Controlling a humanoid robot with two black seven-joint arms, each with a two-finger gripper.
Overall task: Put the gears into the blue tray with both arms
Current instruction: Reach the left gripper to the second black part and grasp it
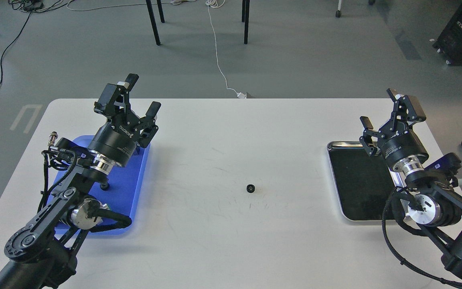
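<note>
One small black gear (pixel 250 188) lies alone on the white table, about midway between the two trays. A second gear (pixel 104 186) rests on the blue tray (pixel 134 176), half hidden beside my left wrist. The left gripper (pixel 142 93) hangs above the far end of that tray, open, with nothing between its fingers. On the right, my right gripper (pixel 379 107) is raised over the far edge of the silver-rimmed tray, also open and empty. Both grippers are well away from the central gear.
A silver-rimmed tray (pixel 345 180) with a black inside sits at the right of the white table (pixel 231 241). Beyond the table's far edge are chair legs (pixel 153 24) and a white cable (pixel 219 60) on the floor.
</note>
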